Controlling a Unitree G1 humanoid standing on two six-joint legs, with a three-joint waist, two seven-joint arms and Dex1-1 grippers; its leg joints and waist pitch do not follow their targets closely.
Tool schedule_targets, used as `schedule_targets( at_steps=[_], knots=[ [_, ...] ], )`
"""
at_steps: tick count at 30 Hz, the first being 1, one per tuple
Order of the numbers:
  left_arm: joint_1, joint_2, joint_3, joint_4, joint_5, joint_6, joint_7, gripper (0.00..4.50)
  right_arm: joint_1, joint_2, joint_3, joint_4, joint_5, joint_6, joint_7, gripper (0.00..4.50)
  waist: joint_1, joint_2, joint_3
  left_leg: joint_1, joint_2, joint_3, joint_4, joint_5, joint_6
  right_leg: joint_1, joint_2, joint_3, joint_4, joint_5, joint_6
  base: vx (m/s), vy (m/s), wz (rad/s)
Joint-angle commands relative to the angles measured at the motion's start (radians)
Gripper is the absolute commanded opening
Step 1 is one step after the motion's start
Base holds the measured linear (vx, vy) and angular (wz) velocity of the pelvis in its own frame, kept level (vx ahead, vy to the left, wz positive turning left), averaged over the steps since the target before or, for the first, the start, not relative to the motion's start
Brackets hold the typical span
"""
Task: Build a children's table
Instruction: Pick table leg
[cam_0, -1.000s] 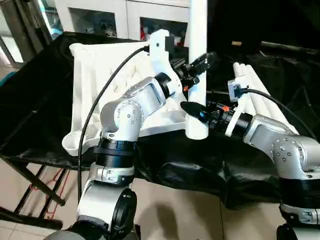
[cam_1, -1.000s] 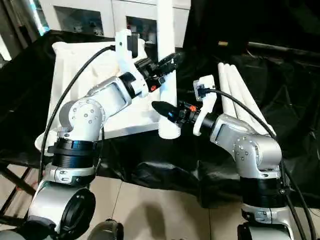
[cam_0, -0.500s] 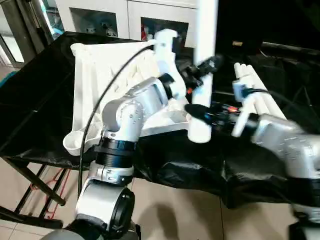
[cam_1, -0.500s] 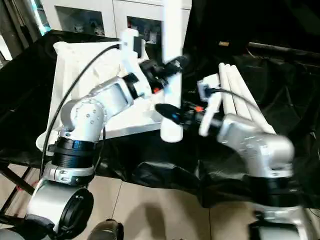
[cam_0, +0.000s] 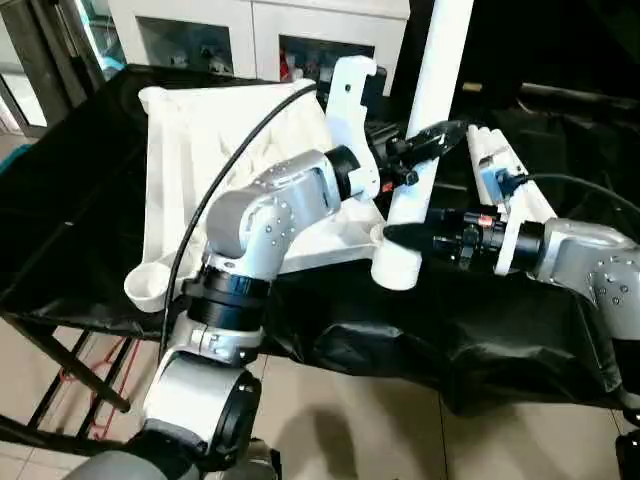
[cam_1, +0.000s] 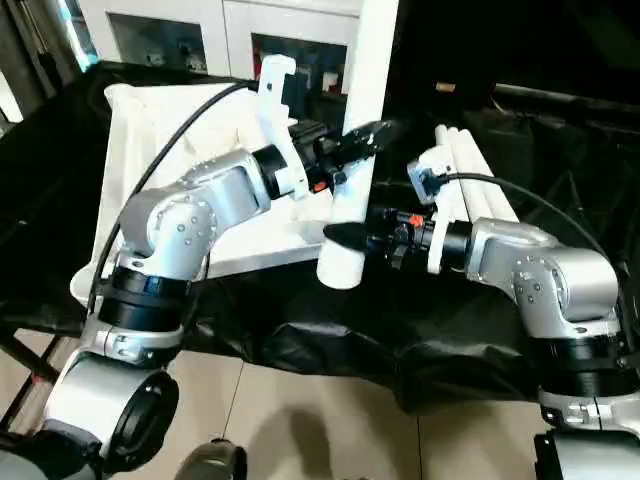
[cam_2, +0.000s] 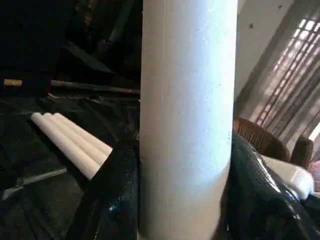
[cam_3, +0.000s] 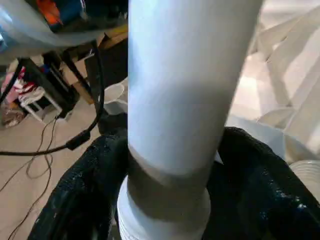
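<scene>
The white tabletop lies ribbed side up on the black-draped work table, with a round corner socket at its near left. Both grippers hold one white leg, which leans with its top to the right. Its threaded lower end hangs just in front of the tabletop's near right corner. My left gripper is shut on the leg's middle, with black fingers on both sides of the tube. My right gripper is shut on the leg lower down.
Three spare legs lie side by side on the black cloth at the right, behind my right forearm. White cabinets stand behind the work table. Its front edge drops to a tiled floor, with a folding stand below left.
The held leg has tipped from upright, its top now leaning right. My left gripper moved right and slightly up with it, and my right arm swung out to the right.
</scene>
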Motion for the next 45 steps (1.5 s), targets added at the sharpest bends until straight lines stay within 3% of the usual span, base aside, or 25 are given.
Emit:
schedule_targets(
  at_steps=[1,22,24,26,33,37,39,45],
  knots=[
    [-0.012,0.000,-0.017,-0.024,-0.005,0.020,-0.020,1.86,-0.021,-0.007,0.009,0.012,-0.009,-0.005,0.014,3.08,0.000,-0.015,-0.103,0.035,0.051,-0.018,-0.063,-0.084,0.012,0.047,-0.076,0.035,-0.071,-0.040,-0.242,0.000,0.000,0.00],
    [-0.014,-0.001,-0.010,-0.035,-0.031,0.034,-0.042,1.86,-0.005,-0.007,0.015,0.001,0.002,-0.004,0.045,3.08,0.002,-0.015,-0.105,0.035,0.051,-0.018,-0.062,-0.081,0.019,0.048,-0.077,0.035,-0.069,-0.033,-0.247,0.000,0.000,0.00],
    [-0.014,0.000,-0.010,-0.034,-0.031,0.034,-0.043,1.86,-0.004,-0.007,0.016,0.002,-0.001,-0.005,0.046,2.74,0.002,-0.012,-0.105,0.035,0.051,-0.018,-0.062,-0.081,0.019,0.048,-0.076,0.035,-0.069,-0.029,-0.249,0.000,0.000,0.00],
    [-0.015,0.001,-0.011,-0.035,-0.031,0.035,-0.045,1.86,-0.004,-0.006,0.016,0.003,-0.002,-0.004,0.047,2.74,0.002,-0.014,-0.105,0.035,0.051,-0.018,-0.062,-0.083,0.018,0.049,-0.077,0.035,-0.069,-0.026,-0.249,0.000,0.000,0.00],
    [-0.014,0.004,-0.016,-0.038,-0.030,0.037,-0.054,1.86,0.001,-0.005,0.016,-0.002,-0.004,-0.004,0.052,2.00,0.002,-0.014,-0.106,0.035,0.051,-0.018,-0.061,-0.080,0.020,0.048,-0.076,0.035,-0.068,-0.018,-0.251,0.000,0.000,0.00],
    [-0.012,0.010,-0.028,-0.042,-0.021,0.033,-0.060,1.86,0.002,-0.003,0.014,-0.002,-0.005,-0.005,0.050,1.96,0.002,-0.014,-0.106,0.035,0.051,-0.018,-0.061,-0.079,0.020,0.049,-0.077,0.035,-0.068,-0.020,-0.251,0.000,0.000,0.00],
    [-0.007,0.020,-0.051,-0.042,0.011,0.018,-0.054,2.42,0.008,0.008,0.002,-0.009,0.001,-0.009,0.041,1.94,0.002,-0.012,-0.106,0.036,0.052,-0.018,-0.062,-0.082,0.019,0.048,-0.077,0.035,-0.068,-0.025,-0.248,0.000,0.000,0.00],
    [0.005,0.015,-0.045,-0.051,0.002,0.024,-0.050,2.98,0.023,0.039,-0.027,-0.020,0.013,-0.009,0.002,1.91,0.002,-0.010,-0.106,0.035,0.051,-0.019,-0.062,-0.083,0.014,0.048,-0.077,0.034,-0.068,-0.018,-0.253,0.000,0.000,0.00]
  ],
)
